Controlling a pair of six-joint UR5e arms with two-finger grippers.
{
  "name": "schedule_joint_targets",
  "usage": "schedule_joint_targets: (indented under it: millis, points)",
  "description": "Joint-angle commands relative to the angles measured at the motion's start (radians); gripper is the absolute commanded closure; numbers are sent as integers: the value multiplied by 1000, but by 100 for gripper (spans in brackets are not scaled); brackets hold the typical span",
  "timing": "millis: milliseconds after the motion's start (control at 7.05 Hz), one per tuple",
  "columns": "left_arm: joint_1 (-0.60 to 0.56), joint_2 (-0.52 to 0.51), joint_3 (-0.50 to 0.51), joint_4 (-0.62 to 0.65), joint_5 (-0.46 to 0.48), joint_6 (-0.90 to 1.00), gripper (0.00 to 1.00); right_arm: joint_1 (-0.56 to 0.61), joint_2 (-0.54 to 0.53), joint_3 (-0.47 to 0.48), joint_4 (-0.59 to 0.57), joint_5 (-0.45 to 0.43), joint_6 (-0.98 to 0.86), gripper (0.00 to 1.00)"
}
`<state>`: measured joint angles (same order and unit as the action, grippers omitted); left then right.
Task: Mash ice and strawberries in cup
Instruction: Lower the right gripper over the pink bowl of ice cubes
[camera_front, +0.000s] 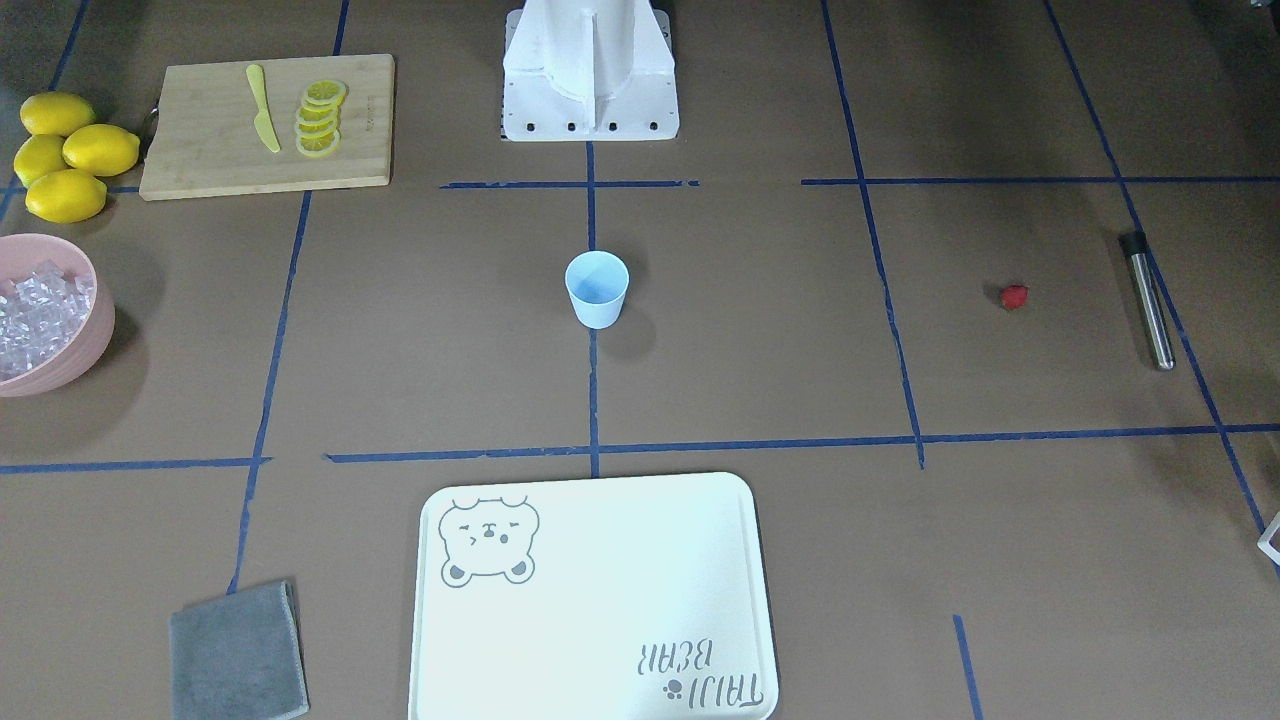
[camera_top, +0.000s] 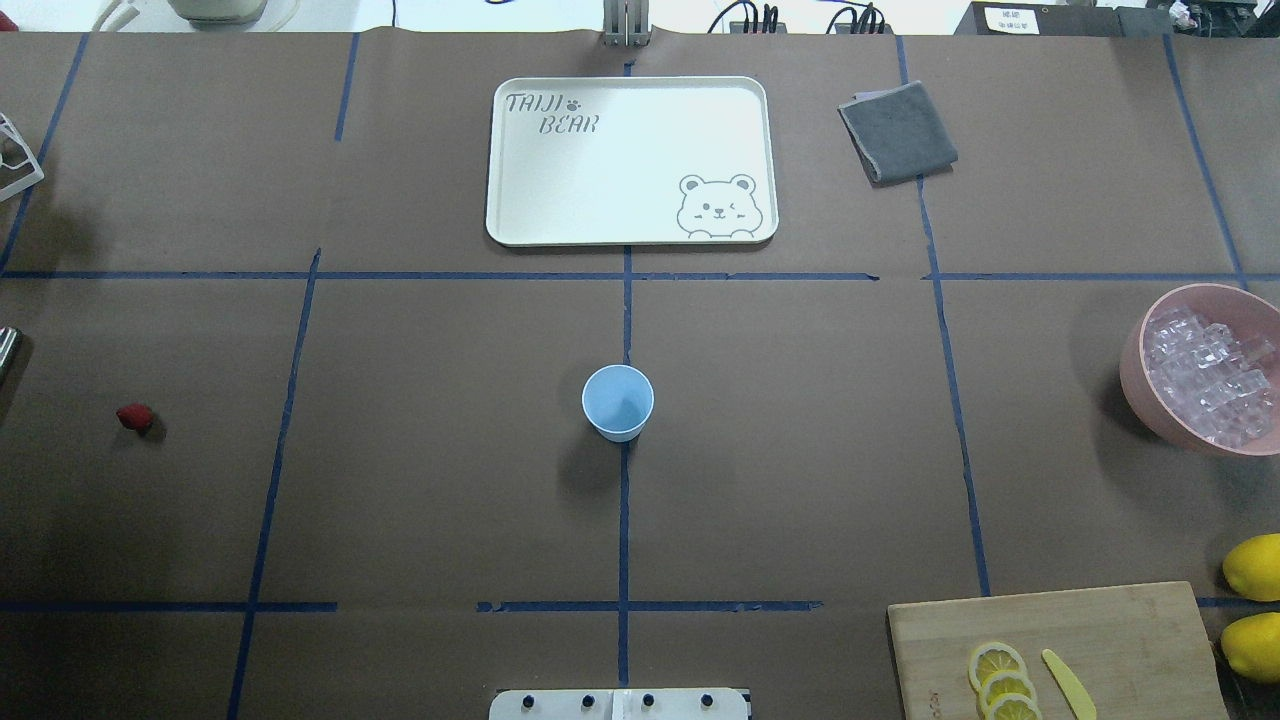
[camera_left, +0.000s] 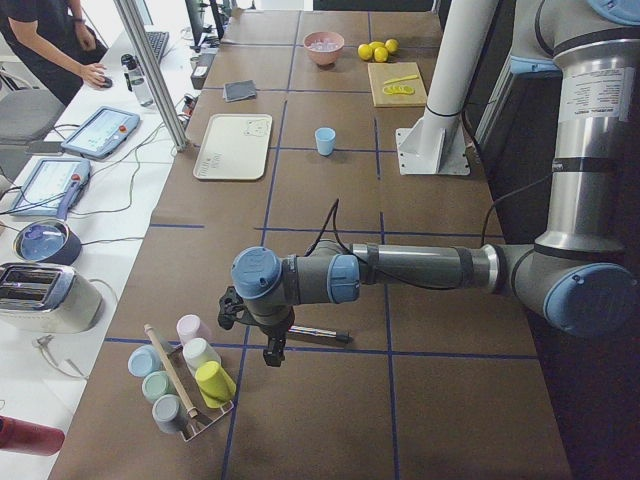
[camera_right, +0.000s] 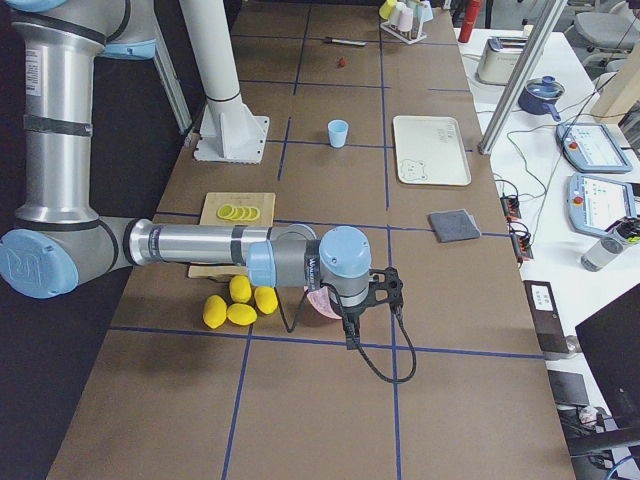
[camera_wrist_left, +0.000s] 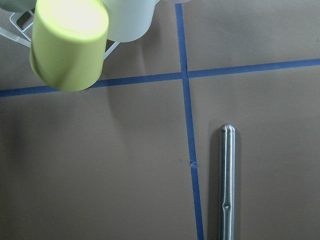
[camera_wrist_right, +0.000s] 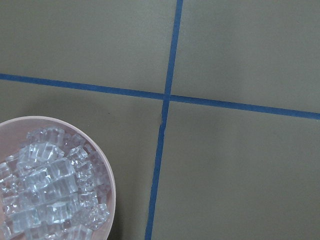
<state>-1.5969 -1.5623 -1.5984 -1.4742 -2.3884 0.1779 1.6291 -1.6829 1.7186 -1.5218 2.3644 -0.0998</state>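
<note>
The pale blue cup (camera_front: 597, 288) (camera_top: 618, 402) stands upright and empty-looking at the table's centre. One red strawberry (camera_front: 1014, 297) (camera_top: 134, 417) lies alone on the robot's left side, near a steel rod (camera_front: 1147, 300) (camera_wrist_left: 226, 185). Ice (camera_top: 1205, 375) (camera_wrist_right: 50, 195) fills a pink bowl (camera_front: 70, 365) at the robot's right edge. My left gripper (camera_left: 272, 350) hangs over the rod's end, far from the cup. My right gripper (camera_right: 348, 335) hovers beside the bowl. Neither wrist view shows fingers, but both grippers are wide open.
A wooden board (camera_front: 200, 150) carries lemon slices (camera_front: 320, 120) and a yellow knife (camera_front: 263, 110), with whole lemons (camera_front: 70, 150) beside it. A white tray (camera_top: 630, 160) and grey cloth (camera_top: 897, 130) lie on the far side. A rack of cups (camera_left: 185, 385) stands by my left gripper.
</note>
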Motion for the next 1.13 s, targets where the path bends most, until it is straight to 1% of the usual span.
schedule_joint_targets:
  millis: [0,426,567,709,993]
  points:
    - [0,4,0,0,0,0,0,0,-3,-2,0,-1,0,0]
    - [0,10,0,-5,-1,2,0,0,6,6,0,-4,0,0]
    - [0,10,-2,-6,-1,2,0,-2,6,16,0,9,9,0]
    - [0,11,-9,-5,-1,0,0,-32,9,41,-1,6,73,1]
    - [-2,19,-20,-5,-3,-5,0,-168,9,159,2,-4,269,1]
